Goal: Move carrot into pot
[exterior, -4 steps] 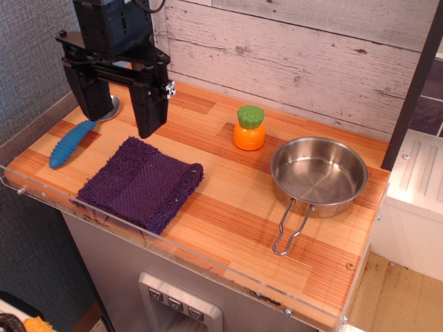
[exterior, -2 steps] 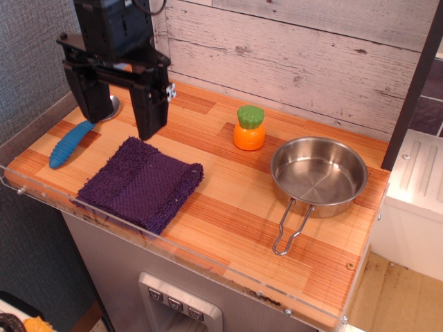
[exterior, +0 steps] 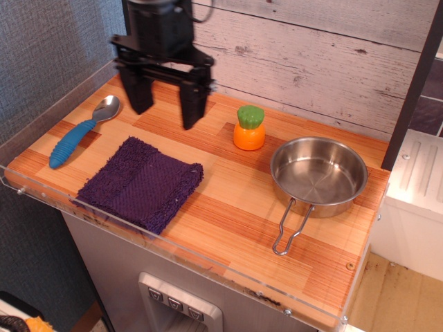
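Note:
The carrot (exterior: 249, 128) stands upright on the wooden counter, orange body with a green top, just left of the pot. The pot (exterior: 318, 173) is a shallow shiny steel pan, empty, with its wire loop handle (exterior: 291, 228) pointing toward the front edge. My gripper (exterior: 166, 111) hangs above the back of the counter, left of the carrot and apart from it. Its two black fingers (exterior: 192, 104) are spread wide with nothing between them.
A purple towel (exterior: 142, 181) lies at the front left. A spoon with a blue handle (exterior: 76, 135) lies at the left edge. A plank wall runs along the back, and a clear acrylic rim (exterior: 173, 252) lines the front and left edges.
My gripper has moved right and toward the back wall, nearer the carrot, uncovering the spoon's bowl. It stays open. Nothing else moved.

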`<state>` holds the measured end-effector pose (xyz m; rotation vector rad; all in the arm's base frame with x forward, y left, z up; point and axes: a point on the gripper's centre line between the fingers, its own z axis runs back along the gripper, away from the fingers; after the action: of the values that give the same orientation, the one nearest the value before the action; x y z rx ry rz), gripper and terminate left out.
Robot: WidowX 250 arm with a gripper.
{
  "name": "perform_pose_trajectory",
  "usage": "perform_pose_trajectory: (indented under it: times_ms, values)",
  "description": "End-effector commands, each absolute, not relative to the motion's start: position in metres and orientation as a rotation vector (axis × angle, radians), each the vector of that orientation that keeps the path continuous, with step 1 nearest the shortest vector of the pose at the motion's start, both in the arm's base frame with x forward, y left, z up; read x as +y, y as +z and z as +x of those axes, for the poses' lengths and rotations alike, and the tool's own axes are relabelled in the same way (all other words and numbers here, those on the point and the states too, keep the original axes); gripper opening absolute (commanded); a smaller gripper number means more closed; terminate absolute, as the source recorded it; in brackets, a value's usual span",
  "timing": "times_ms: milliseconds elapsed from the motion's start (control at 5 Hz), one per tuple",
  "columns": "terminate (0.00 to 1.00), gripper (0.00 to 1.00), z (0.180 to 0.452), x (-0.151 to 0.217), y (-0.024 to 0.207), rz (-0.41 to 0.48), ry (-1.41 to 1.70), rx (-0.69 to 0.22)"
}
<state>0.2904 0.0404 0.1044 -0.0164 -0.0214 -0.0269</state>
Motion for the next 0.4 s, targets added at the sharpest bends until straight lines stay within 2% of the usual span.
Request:
perform_pose_trajectory:
  times_ms: [0, 200]
  values:
    - [0.00, 1.00, 0.345, 0.029, 0.093, 0.081, 0.058, -0.158]
    - [0.00, 1.00, 0.351, 0.024, 0.080, 0.061, 0.124, -0.204]
